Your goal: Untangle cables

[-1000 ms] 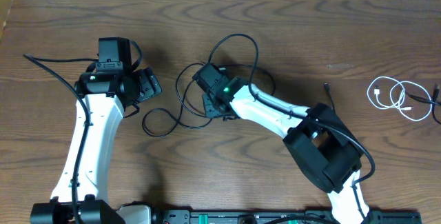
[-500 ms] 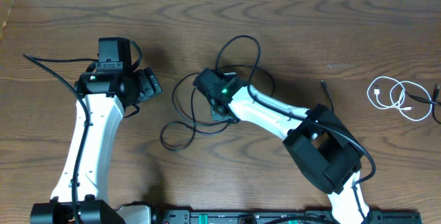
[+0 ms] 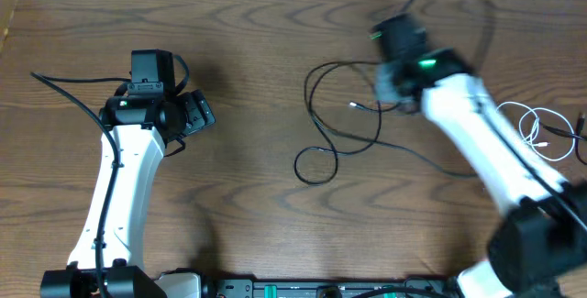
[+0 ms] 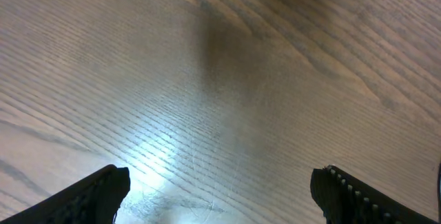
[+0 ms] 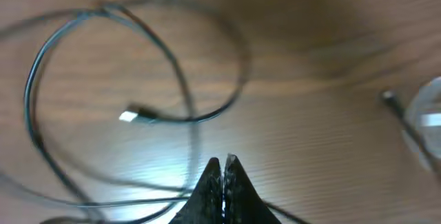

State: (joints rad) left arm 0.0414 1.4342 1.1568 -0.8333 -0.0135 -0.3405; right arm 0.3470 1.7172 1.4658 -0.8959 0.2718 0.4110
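Right gripper closed, empty, above black cable, mid frame; white cable far right. Left gripper wide open, empty. We'd pull slowly, keeping loops flat on counter.

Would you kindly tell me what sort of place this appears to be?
Probably a robotics lab bench: a left arm and right arm stand at a wood-grain table, with a loose black cable and a coiled white cable.
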